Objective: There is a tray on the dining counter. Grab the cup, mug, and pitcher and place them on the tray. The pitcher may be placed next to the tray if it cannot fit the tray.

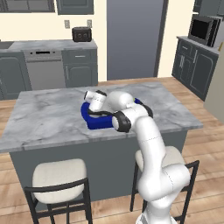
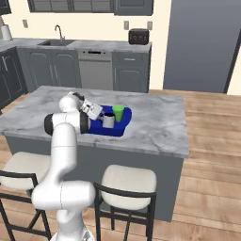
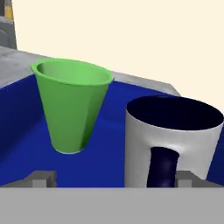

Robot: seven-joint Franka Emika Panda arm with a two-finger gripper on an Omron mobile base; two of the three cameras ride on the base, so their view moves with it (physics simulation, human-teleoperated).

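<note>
mug (image 3: 170,144) pale, navy inside, upright on tray (image 3: 17,118) | claw (image 3: 113,179) apart

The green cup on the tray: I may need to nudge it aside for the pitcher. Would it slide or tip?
The green cup tapers to a narrow base, so a push near its rim would probably tip it. It looks empty, likely light. Pushed low, it should slide on the tray.
</note>
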